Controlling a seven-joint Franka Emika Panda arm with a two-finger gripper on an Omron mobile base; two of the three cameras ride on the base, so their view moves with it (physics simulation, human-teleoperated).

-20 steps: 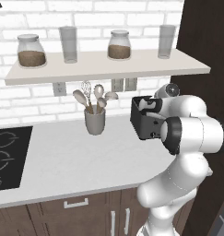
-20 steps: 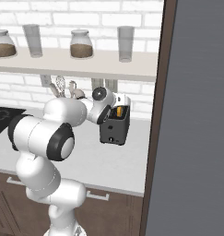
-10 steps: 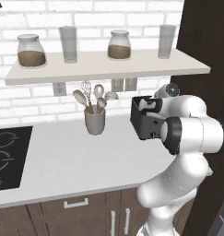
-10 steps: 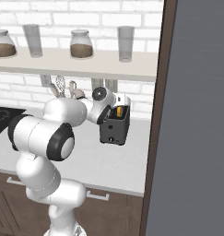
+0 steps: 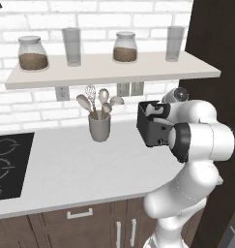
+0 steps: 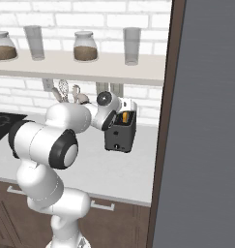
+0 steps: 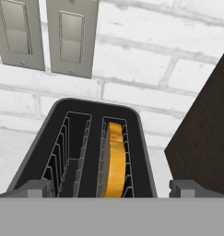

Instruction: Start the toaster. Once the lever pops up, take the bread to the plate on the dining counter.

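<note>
1. While you look along the hand view, you have the small black boxy toaster (image 7: 85, 152) right beneath the two-finger gripper (image 7: 111, 188), its two top slots open toward you.
2. You can see the golden-tan slice of bread (image 7: 115, 159) standing on edge in the right-hand slot; the left-hand slot holds nothing but its wire guides.
3. Your two grey fingertips (image 7: 36, 188) sit wide apart, one at each lower corner of that view, flanking the toaster body and clamped on nothing.
4. From the left base view, you find the toaster (image 5: 152, 128) on the white worktop (image 5: 70, 169), partly behind the white arm, near the dark wooden panel.
5. Your grey utensil cup (image 5: 99, 127) with spoons and a whisk stands to the toaster's left, apart from it.
6. From the right base view, the bread (image 6: 124, 117) shows as an orange edge at the toaster's (image 6: 120, 133) top, with the hand just beside it.
7. Behind the toaster you have two grey wall switch plates (image 7: 44, 34) on the white brick.
</note>
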